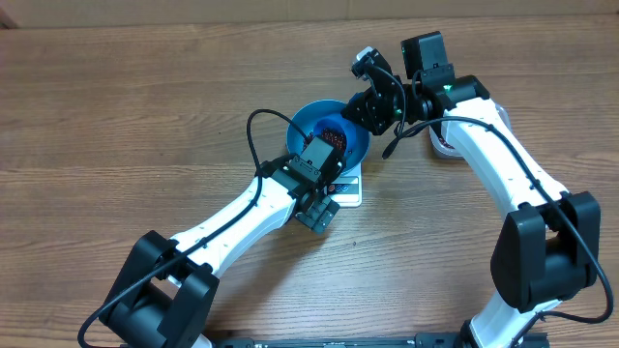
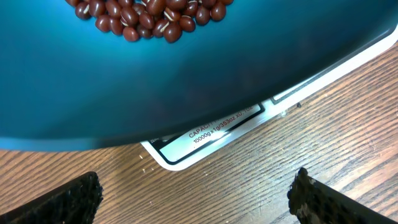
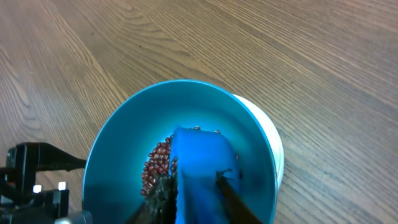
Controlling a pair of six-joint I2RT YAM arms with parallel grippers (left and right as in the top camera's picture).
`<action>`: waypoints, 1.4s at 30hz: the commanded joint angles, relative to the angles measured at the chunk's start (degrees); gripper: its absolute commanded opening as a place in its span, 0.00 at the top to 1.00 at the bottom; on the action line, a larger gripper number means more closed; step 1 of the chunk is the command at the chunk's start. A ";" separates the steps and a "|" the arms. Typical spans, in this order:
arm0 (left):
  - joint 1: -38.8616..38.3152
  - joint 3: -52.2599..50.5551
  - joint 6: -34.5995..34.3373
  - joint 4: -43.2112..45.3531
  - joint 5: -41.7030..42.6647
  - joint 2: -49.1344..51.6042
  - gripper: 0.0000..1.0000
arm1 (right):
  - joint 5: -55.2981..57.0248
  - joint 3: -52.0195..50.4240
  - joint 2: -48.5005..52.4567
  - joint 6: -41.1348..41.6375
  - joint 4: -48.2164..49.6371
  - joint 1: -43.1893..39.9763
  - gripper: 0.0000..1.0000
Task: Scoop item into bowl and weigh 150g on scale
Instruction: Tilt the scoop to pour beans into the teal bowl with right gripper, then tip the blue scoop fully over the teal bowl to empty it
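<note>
One blue bowl (image 2: pixel 186 81) of beans (image 2: pixel 149 15) on scale (image 2: pixel 211 134) marked "10000g". Left gripper (image 2: pixel 196 196) jaws apart; right gripper (image 3: pixel 193 190) clamped on scoop (image 3: pixel 199 155).

Bright, even light from above leaves only soft, faint shadows on the table (image 1: pixel 116 97). The overhead view is sharp. In the left wrist view the near bowl (image 2: pixel 186 81) looks slightly soft, while the print on the scale (image 2: pixel 214 127) stays readable. In the right wrist view the scoop (image 3: pixel 199 168) by the lens is blurred, an oversaturated blue.
</note>
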 commanded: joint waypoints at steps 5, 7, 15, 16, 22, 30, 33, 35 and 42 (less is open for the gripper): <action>-0.37 -0.13 1.11 0.09 -0.50 0.44 0.01 | -2.12 1.29 -0.13 -0.04 1.25 0.22 0.96; -0.37 -0.13 1.11 0.02 -0.50 0.44 0.00 | -5.01 1.33 -0.28 -0.13 1.66 0.22 0.96; -0.37 -0.13 1.11 0.02 -0.50 0.44 0.00 | -9.73 1.57 -3.50 -1.20 2.40 0.22 0.96; -0.37 -0.13 1.11 0.02 -0.50 0.44 0.00 | -9.68 1.57 -4.11 -2.29 2.23 0.22 0.96; -0.37 -0.13 1.11 0.09 -0.50 0.44 0.00 | -4.68 1.57 -8.26 -6.34 1.99 0.37 0.96; -0.37 -0.13 1.11 0.11 -0.50 0.44 0.00 | -3.78 1.57 -8.63 -13.53 2.03 2.14 0.96; -0.37 -0.13 1.11 0.09 -0.50 0.44 0.01 | -0.46 1.60 -9.55 -16.52 2.32 3.39 0.96; -0.37 -0.13 1.11 0.11 -0.50 0.44 0.00 | 1.81 1.62 -10.23 -17.31 2.69 3.96 0.96; -0.37 -0.13 1.11 0.11 -0.50 0.44 0.00 | 3.91 1.62 -12.09 -18.60 3.63 4.94 0.96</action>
